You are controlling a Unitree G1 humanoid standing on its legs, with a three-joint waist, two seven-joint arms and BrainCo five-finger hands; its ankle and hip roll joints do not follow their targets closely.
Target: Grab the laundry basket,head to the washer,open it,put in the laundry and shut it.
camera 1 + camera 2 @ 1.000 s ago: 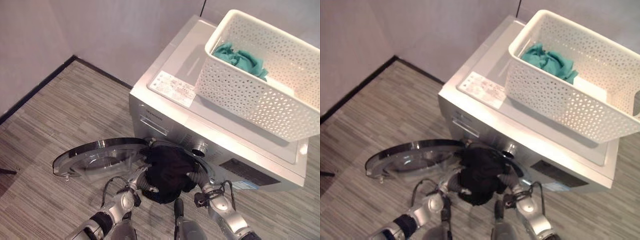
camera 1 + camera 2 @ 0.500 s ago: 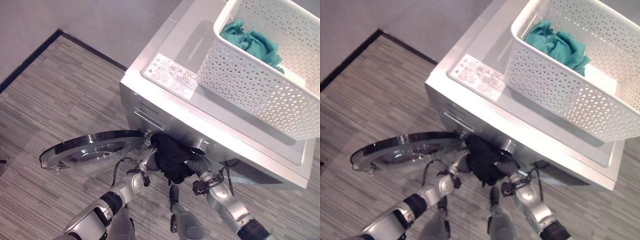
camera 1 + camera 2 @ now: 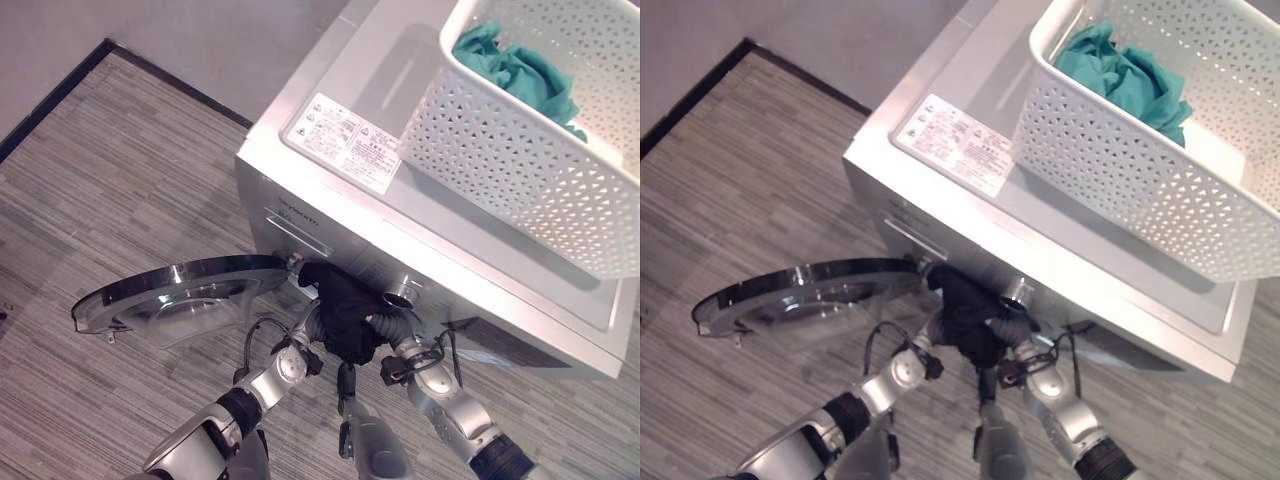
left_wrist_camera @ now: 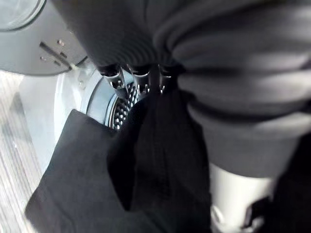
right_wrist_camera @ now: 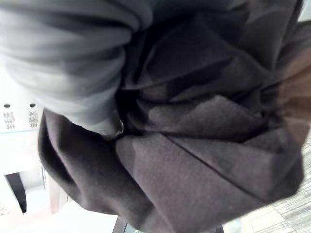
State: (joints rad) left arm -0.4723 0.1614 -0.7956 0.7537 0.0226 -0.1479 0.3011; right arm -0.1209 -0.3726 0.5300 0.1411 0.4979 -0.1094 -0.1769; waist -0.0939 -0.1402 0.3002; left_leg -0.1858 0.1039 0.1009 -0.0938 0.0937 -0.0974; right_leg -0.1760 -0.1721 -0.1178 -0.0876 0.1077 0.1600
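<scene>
Grey striped floor (image 3: 110,190) and a pale wall frame the scene. A black garment (image 3: 345,310) bunches at the washer (image 3: 330,190) mouth, apparently only partly inside, with the left hand (image 3: 312,325) and right hand (image 3: 392,332) pressed into it; the right is nearly closed on the cloth, but I cannot tell the left's grip. The door (image 3: 180,300) hangs open. The basket (image 3: 530,130) sits on top, still holding a teal cloth (image 3: 520,70). Cloth could slump out or catch in the door. Since a second ago the bundle has moved closer to the drum.
</scene>
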